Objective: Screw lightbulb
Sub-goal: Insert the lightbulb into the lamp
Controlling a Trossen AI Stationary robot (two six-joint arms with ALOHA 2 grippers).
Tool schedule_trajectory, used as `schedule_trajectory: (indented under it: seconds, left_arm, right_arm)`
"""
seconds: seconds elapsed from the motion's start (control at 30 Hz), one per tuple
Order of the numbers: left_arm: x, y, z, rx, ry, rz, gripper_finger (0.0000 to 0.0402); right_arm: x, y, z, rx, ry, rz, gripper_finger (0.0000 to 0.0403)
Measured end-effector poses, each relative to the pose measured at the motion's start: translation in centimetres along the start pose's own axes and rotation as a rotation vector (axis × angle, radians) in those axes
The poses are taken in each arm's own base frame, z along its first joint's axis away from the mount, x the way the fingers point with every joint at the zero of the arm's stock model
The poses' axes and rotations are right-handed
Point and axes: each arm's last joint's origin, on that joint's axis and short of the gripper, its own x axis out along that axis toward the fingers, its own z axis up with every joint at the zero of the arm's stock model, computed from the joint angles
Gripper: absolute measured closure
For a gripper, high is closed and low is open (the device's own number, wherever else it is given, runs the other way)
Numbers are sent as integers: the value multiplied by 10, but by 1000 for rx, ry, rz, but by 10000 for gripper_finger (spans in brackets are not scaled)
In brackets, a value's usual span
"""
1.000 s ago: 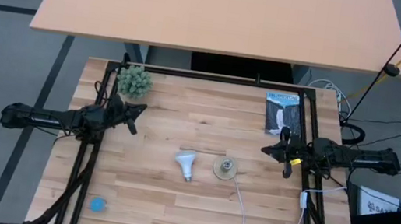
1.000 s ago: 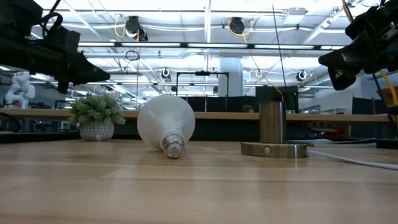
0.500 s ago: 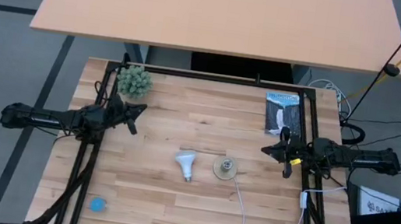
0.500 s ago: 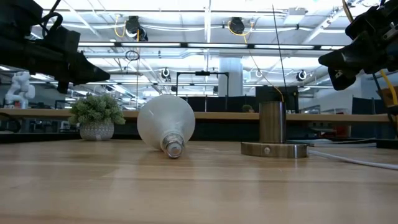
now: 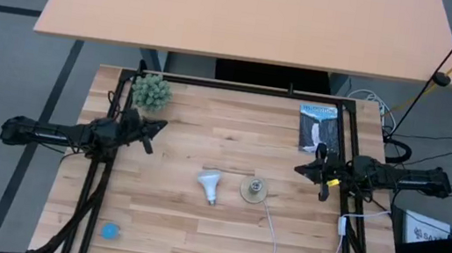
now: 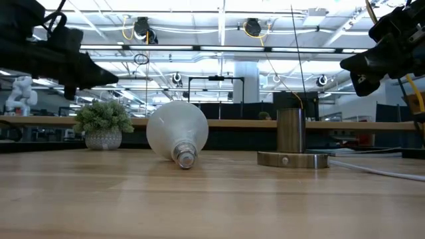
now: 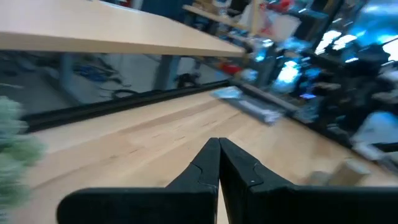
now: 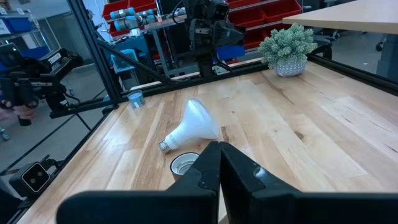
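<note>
We see the left pincer (image 5: 158,125) and right pincer (image 5: 299,169) clenched on nothing above the tabletop (image 5: 178,217), the lightbulb (image 5: 210,184) lying near centre, its screw base toward six o'clock, plain from high and low.

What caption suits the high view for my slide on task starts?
Lightbulb lies on its side beside the socket; left gripper and right gripper wait shut, apart.
</note>
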Motion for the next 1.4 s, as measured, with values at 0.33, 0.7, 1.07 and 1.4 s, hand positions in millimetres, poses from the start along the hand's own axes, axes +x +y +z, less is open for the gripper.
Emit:
schedule_trajectory:
  seconds: [0.33, 0.7, 1.07, 1.4]
  left_arm:
    - [-2, -42, 104, 82, 44, -31, 400]
    - [70, -110, 95, -9, 712, 291, 401]
    - [67, -186, 17, -221, 768, 417, 401]
    - [52, -215, -29, -405, 958, 524, 401]
  right_arm:
    - [0, 0, 0, 0, 0, 0, 403]
    - [0, 0, 0, 0, 0, 0, 403]
    - [0, 0, 0, 0, 0, 0, 403]
    - [0, 0, 0, 0, 0, 0, 403]
